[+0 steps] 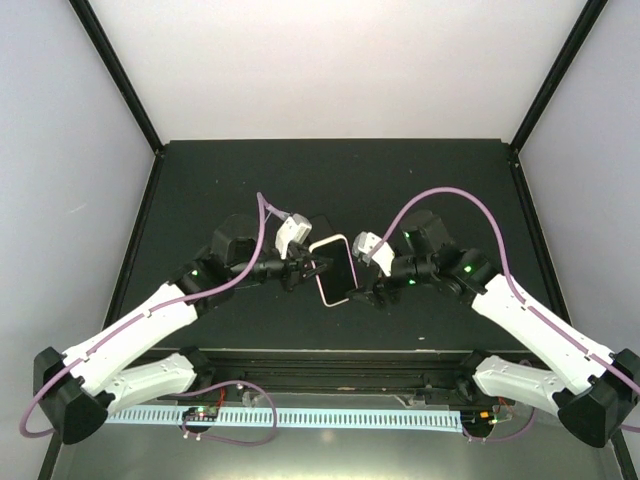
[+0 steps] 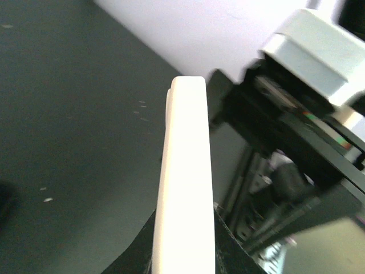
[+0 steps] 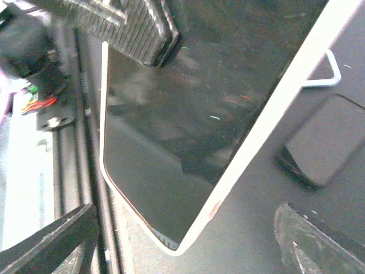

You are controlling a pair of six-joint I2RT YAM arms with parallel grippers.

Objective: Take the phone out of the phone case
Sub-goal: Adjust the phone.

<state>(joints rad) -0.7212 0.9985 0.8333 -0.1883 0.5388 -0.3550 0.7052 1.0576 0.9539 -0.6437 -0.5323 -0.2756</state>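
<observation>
Phone (image 1: 335,272) sits inside phone case (image 2: 185,171), mid-counter (image 1: 250,180), between both arms. Left gripper (image 1: 303,268) clenched on phone case, one pad on screen; fingertips visible at bottom of left wrist view. Right gripper (image 1: 365,290) released, fingers spread either side of lower corner. Case back hidden. Lifted or resting: unclear. Second dark phone (image 3: 325,148) lies behind, blurred.

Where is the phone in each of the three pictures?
Top external: the phone sits at the middle of the dark table, where the two arms meet.
Left wrist: its black face is not in view. Only the phone case shows, edge-on, in the centre.
Right wrist: the phone fills the middle, tilted.
Shared landmark: the pale rim of the case appears in all three views.
</observation>
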